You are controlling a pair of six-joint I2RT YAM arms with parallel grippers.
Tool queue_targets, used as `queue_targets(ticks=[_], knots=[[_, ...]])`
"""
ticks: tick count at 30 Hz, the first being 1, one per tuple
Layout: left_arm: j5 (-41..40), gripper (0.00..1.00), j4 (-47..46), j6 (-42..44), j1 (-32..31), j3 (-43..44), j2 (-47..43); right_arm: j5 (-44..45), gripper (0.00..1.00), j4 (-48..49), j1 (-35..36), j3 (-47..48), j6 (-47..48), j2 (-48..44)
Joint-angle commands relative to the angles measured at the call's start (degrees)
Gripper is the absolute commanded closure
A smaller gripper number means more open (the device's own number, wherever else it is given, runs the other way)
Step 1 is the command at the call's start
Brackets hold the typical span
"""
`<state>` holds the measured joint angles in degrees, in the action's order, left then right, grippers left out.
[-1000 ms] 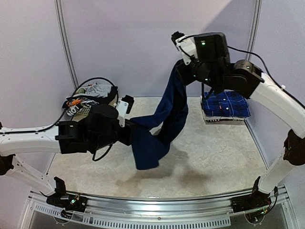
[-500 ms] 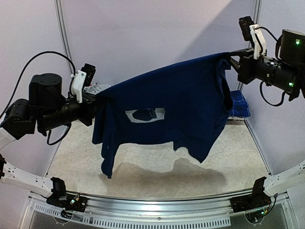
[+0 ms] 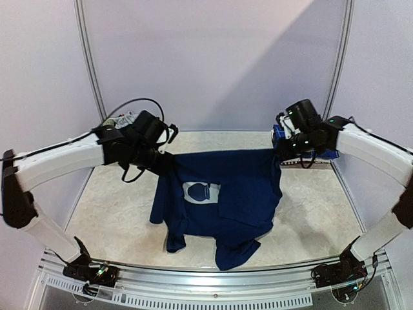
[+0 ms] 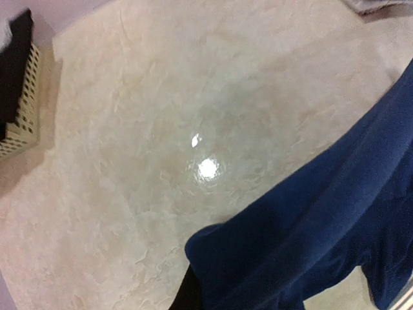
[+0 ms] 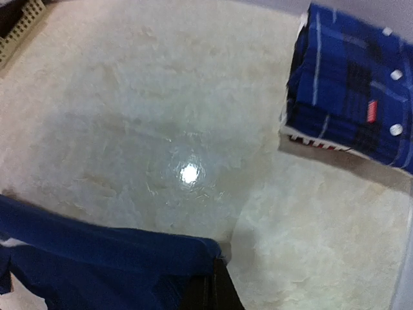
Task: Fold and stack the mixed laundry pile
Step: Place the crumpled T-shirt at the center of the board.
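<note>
One navy T-shirt (image 3: 219, 200) hangs stretched between the two arms over the middle of the counter (image 3: 310, 213). The left fingers (image 4: 188, 296) pinch its corner at 10 o'clock of the shirt. The right fingers (image 5: 208, 294) are clamped on its corner at 2 o'clock. Its single pale print (image 3: 199, 192) faces up and its lower hem sags toward 6 o'clock, touching the counter near the front edge. One folded plaid shirt (image 5: 352, 84) tops a stack at 2 o'clock of the counter, just behind the right arm. One slatted basket (image 4: 24, 106) with a black garment (image 4: 13, 71) sits at 10 o'clock. Half a second ago the shirt was spread high in the air; both arms have since come down and inward.
</note>
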<state>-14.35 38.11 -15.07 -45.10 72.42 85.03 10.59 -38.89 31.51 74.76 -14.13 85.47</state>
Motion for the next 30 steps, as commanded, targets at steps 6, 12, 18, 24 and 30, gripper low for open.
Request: queue_targets(ticks=[6, 12, 18, 24, 30], knots=[[3.06, 0.82, -6.06, 1.31, 6.8, 2.26, 18.82, -6.38, 1.0, 5.35, -4.1, 6.74, -4.11, 21.33], [-7.97, 0.31, -5.23, -0.2, 6.6, 1.25, 17.35, -3.78, 0.63, 4.29, -4.7, 9.43, -3.72, 22.4], [-18.95, 0.19, 0.41, -1.86, 1.38, -3.08, 8.69, 2.49, 0.23, 1.82, -4.7, 11.99, -3.62, 19.96], [-18.17, 0.26, 4.03, -5.37, -8.19, -7.16, 3.06, 2.04, 0.18, -0.05, -4.6, 9.97, -4.78, 16.21], [-10.5, 0.4, 2.48, -7.37, -14.12, -10.33, 3.94, -3.85, 0.2, 4.67, -2.48, -1.05, -5.19, 5.89]])
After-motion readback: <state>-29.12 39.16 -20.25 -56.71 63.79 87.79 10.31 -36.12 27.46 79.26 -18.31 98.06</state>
